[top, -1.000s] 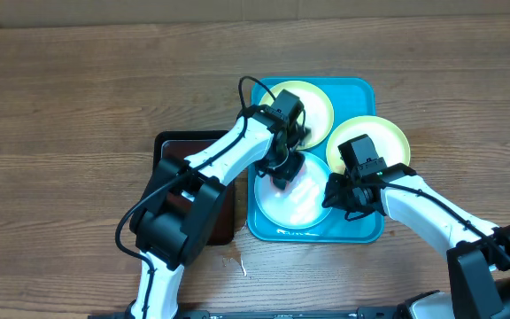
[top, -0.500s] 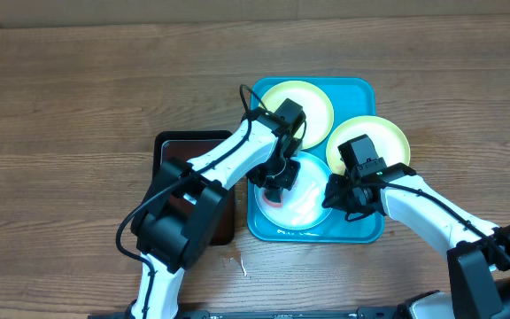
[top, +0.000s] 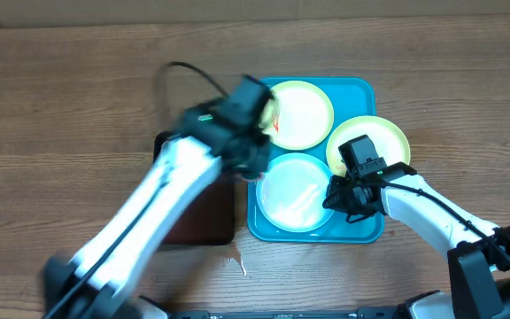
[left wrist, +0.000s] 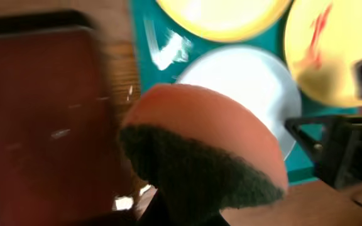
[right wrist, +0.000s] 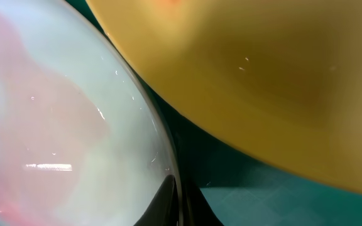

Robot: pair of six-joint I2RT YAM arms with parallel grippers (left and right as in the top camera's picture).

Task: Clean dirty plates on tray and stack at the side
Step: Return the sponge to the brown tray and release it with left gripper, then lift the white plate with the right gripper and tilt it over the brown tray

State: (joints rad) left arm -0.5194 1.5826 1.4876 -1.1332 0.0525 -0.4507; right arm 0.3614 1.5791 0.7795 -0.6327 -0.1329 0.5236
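On the turquoise tray (top: 359, 89), the front plate (top: 292, 193) looks wiped white, its rim apparently pinched by the right gripper (top: 333, 197). The left gripper (top: 251, 149) clamps a sponge (left wrist: 200, 150) by the tray's left edge. A red smear marks the right-hand plate (left wrist: 335, 63); nothing is stacked yet.

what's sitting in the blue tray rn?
Three plates: back plate with a red smear, front plate, and right plate sticking out past the tray rim. The right arm hides part of the right plate. Tray floor under them is covered.
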